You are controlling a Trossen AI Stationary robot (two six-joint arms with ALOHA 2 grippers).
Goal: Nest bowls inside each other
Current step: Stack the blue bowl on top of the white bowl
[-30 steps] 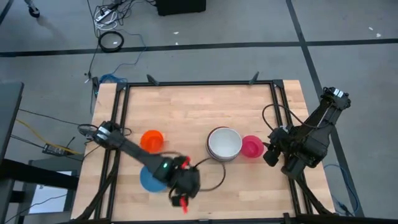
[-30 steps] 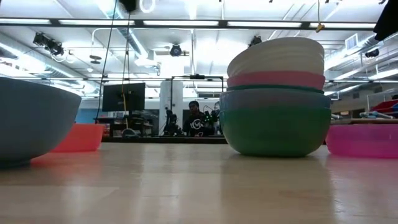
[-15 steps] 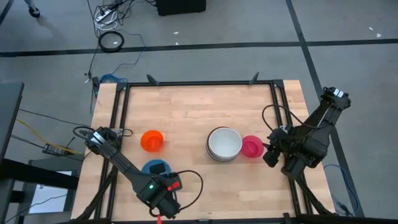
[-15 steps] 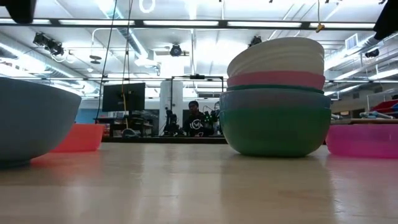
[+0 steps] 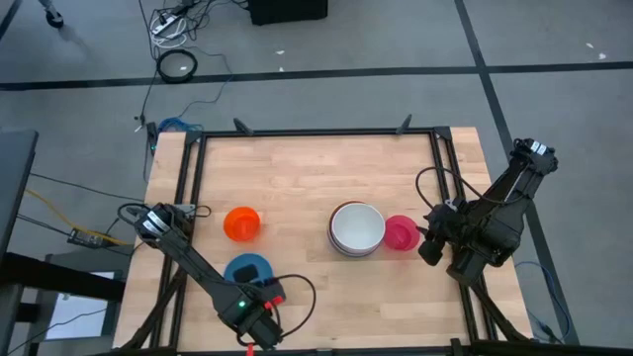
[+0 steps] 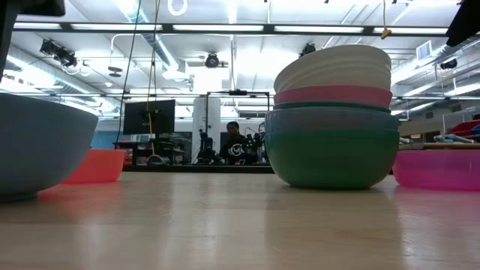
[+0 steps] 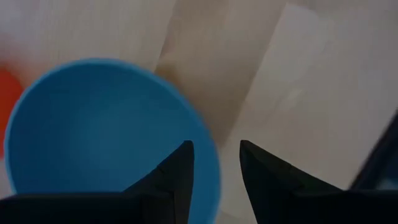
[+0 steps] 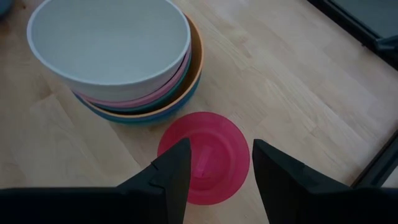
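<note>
Overhead, low and wrist views of a bowl-nesting task part-way through. Near the table [image 5: 316, 168] centre stands the stack [image 5: 356, 228], a white bowl [image 8: 109, 40] uppermost, with pink, orange and teal rims showing beneath it in the right wrist view. Three bowls lie loose: a magenta bowl [image 5: 400, 233] just beside the stack on its right, a red-orange bowl [image 5: 241, 223] well apart to the left, and a blue bowl [image 5: 247, 269] near the front edge.

The left gripper [image 7: 215, 163] hangs above the blue bowl's rim with its jaws apart and nothing between them; one finger lies over the bowl, the other over bare wood. The right gripper [image 8: 219, 165] hovers over the magenta bowl, jaws likewise apart and empty.

The step in hand appears to be a pick of a loose bowl. To do it well, the gripper should probably come straight down so that its fingers straddle the rim, one inside the wall and one outside, and close only once both are below the lip. Thin plastic may tip or skate under an off-centre pinch, so a slow lift is advised. The blue bowl looks no wider than the white bowl on top of the stack; it seems a good candidate to place there
</note>
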